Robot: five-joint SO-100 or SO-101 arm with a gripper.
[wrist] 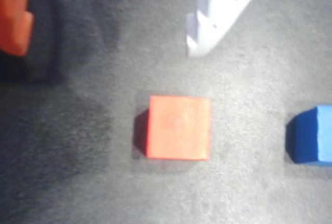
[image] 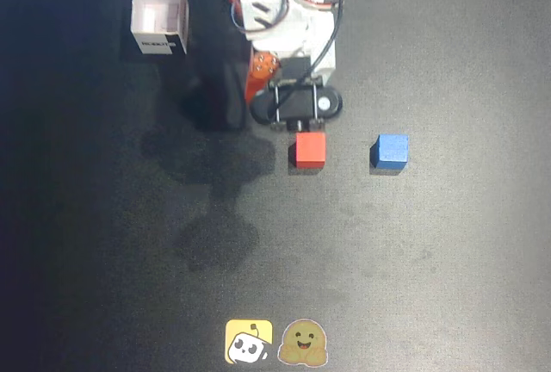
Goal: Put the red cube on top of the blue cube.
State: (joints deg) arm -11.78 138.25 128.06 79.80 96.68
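The red cube [image: 310,149] sits on the dark mat near the middle, and fills the centre of the wrist view [wrist: 179,128]. The blue cube [image: 391,151] sits on the mat a cube-width or two to its right in the overhead view, apart from it, and shows at the right edge of the wrist view [wrist: 314,135]. My gripper [image: 297,118] hovers just behind the red cube. In the wrist view the gripper [wrist: 106,47] is open and empty: the orange finger [wrist: 13,19] and the white finger [wrist: 218,11] stand wide apart above the cube, touching nothing.
An open white box [image: 160,16] stands at the back left. The arm's white body [image: 284,10] fills the top centre. Two stickers [image: 271,342] lie at the mat's front edge.
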